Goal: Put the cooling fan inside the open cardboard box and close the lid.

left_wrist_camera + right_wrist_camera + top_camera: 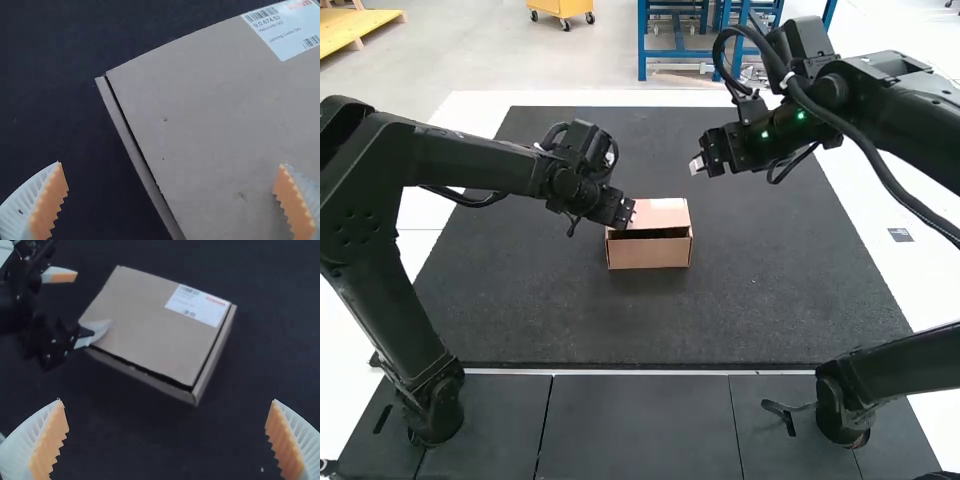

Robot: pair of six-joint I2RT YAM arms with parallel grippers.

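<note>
Left gripper [624,212] straddles one edge of the cardboard box [650,247]

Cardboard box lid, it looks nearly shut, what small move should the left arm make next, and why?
Probably press the left gripper straight down a little. The lid of the brown cardboard box lies almost flat, but a dark gap shows along one edge, and one white ribbed finger sits on the lid near a corner. The right gripper hovers apart.

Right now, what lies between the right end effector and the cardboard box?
Bare black mat separates the right end effector from the cardboard box, per the right wrist view.
</note>
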